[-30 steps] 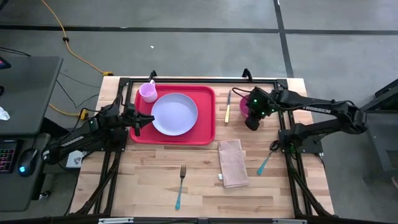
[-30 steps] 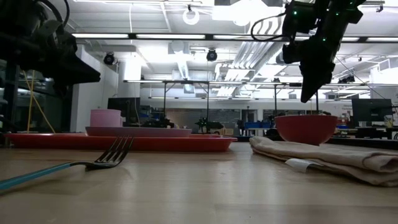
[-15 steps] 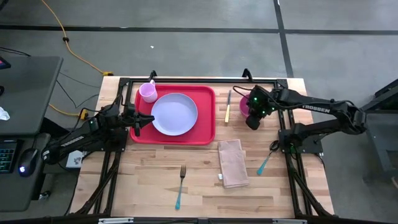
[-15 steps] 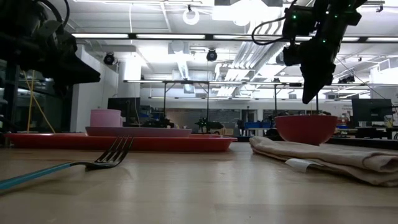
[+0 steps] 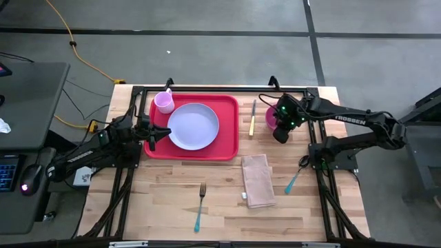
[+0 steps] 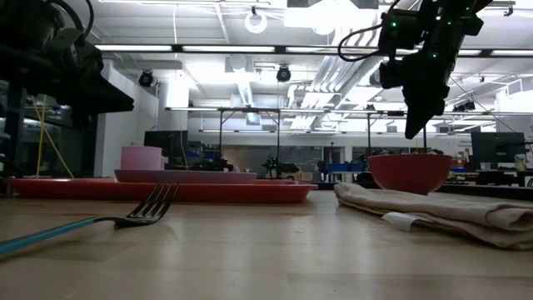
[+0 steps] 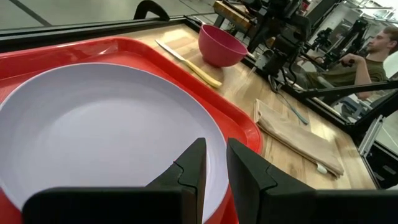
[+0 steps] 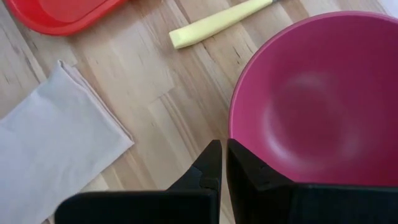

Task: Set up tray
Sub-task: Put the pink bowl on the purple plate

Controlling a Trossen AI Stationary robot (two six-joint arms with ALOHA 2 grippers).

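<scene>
Right end effector (image 5: pixel 279 136) still, closed above bowl (image 5: pixel 273 118); left end effector (image 5: pixel 154 133) closed over tray (image 5: pixel 227 148)

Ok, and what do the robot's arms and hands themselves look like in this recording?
Both arms are dark, nearly black, built of jointed segments. The right arm carries white lettering along its upper link, and green lights glow near its wrist, with a dark cable looping beside them. Each ends in a hand with two angular, wedge-shaped black fingers: the left hand and the right hand look alike.
</scene>
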